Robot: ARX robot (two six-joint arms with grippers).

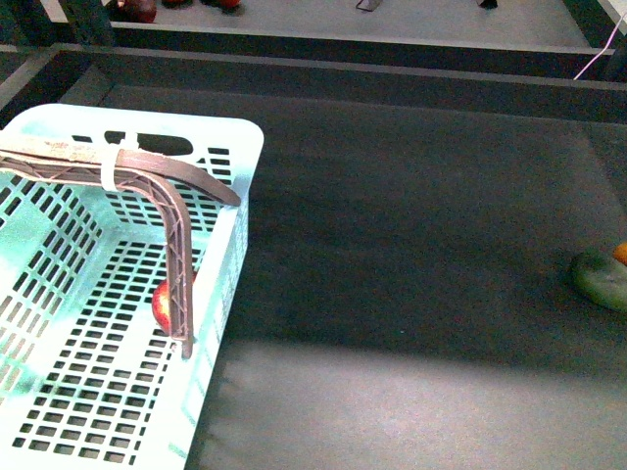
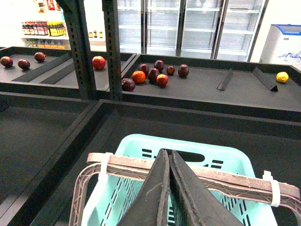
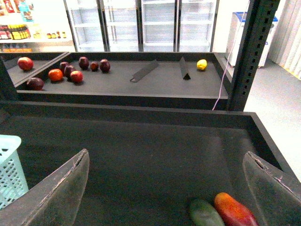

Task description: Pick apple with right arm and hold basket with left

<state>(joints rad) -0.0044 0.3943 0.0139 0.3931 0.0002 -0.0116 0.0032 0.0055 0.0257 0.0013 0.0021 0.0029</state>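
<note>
While the basket [image 1: 230, 147] takes up the near left corner of the dark table [image 1: 411, 225] in the front view, its brown handles [image 1: 162, 186] stand swung up above the slotted floor, bound with a white band [image 1: 116, 166]. Inside the basket, the apple [image 1: 167, 304] lies on the floor against the right-hand wall, partly hidden behind the upright run of a handle; only a red slice with a paler edge shows.

Seen from the left wrist view, the left gripper [image 2: 168, 188] hangs over the basket's handles, its two dark fingers [image 2: 155, 197] pressed together along their whole length. They overlap the handles, but I cannot tell whether anything is pinched between them. Beyond the basket's far rim, a shelf [image 2: 207, 89] carries a scatter of dark red and orange fruit [image 2: 155, 75] and one yellow fruit [image 2: 282, 76].

Right of the basket, the table runs bare across its middle. Well apart from the basket, at the table's right edge, a flat green object [image 1: 600, 279] lies with a small orange thing [image 1: 621, 253] touching its far side.

From the right wrist view, the right gripper [image 3: 167, 188] has its fingers [image 3: 61, 188] spread wide with nothing between them, above the table and well away from the basket, whose corner just shows at one edge. The green object and the orange thing lie side by side between those fingers' tips, nearer the one farther from the basket.
</note>
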